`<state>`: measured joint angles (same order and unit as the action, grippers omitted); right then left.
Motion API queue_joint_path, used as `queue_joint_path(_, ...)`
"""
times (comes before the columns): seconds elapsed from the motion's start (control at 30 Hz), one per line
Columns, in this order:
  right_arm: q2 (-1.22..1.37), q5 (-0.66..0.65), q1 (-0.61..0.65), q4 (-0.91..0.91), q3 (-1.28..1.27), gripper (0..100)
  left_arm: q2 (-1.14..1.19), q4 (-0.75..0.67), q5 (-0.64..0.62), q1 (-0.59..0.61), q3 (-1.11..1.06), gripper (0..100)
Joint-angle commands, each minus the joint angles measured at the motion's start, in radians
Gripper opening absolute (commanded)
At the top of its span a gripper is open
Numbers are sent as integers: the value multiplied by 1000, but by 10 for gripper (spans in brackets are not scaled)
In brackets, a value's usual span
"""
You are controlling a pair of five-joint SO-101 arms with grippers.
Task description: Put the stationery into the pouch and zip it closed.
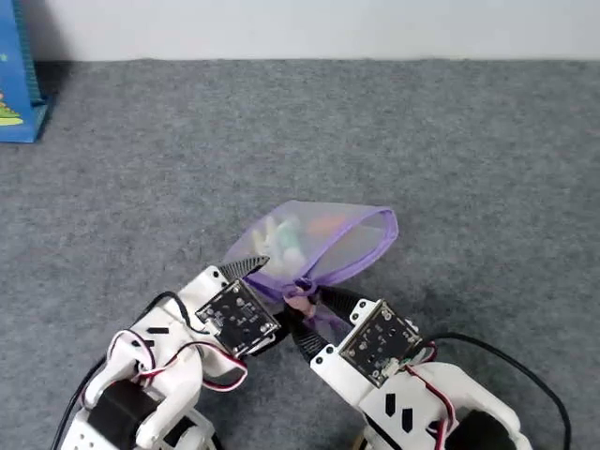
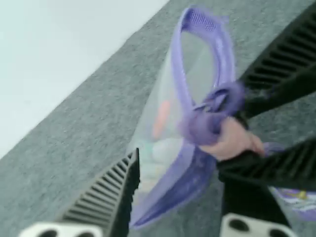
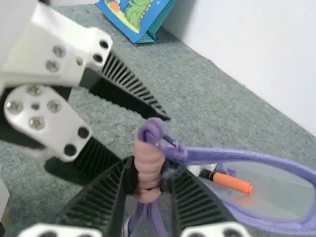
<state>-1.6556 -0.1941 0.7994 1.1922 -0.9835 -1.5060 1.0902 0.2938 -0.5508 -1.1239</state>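
Pouch of clear plastic with a purple zip edge (image 1: 330, 240) is caught by its pink ribbed zip pull (image 3: 149, 150) in the right claw (image 3: 149, 173), whose black ridged jaws are pinched tight on that pull, with a purple loop knotted just above it. From the pinch the purple zip band runs away from the claw, and behind the clear side lies an orange marker with a black cap (image 3: 228, 181) beside some pale pieces too blurred to name. Right beside this claw stands the left claw (image 2: 180, 173), jaws spread wide, the pouch's near end between them; whether either finger presses on it I cannot tell. By the right claw's finger lies a small purple printed scrap (image 2: 296, 200), its marks too blurred to read. Under both is the grey felt-like table cover (image 1: 441, 141). Well beyond the claws, at the white wall (image 1: 328, 28), leans a blue box with a green dinosaur drawn on it (image 3: 132, 15).
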Motion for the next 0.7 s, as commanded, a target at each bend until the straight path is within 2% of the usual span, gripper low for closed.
queue_joint_path(0.0,1,-12,-2,30,60,7,15,-81,-34,-38,-13,253)
queue_joint_path(0.23,-1,-12,-2,48,61,7,15,-235,-35,-41,-125,192)
queue_joint_path(0.43,-1,-14,-10,53,60,7,14,-247,-37,-41,-134,107)
queue_joint_path(0.53,-1,-21,-74,41,60,7,14,-245,-37,-41,-134,17)
queue_joint_path(0.67,-1,-75,-216,1,60,7,12,-198,-37,-40,-131,13)
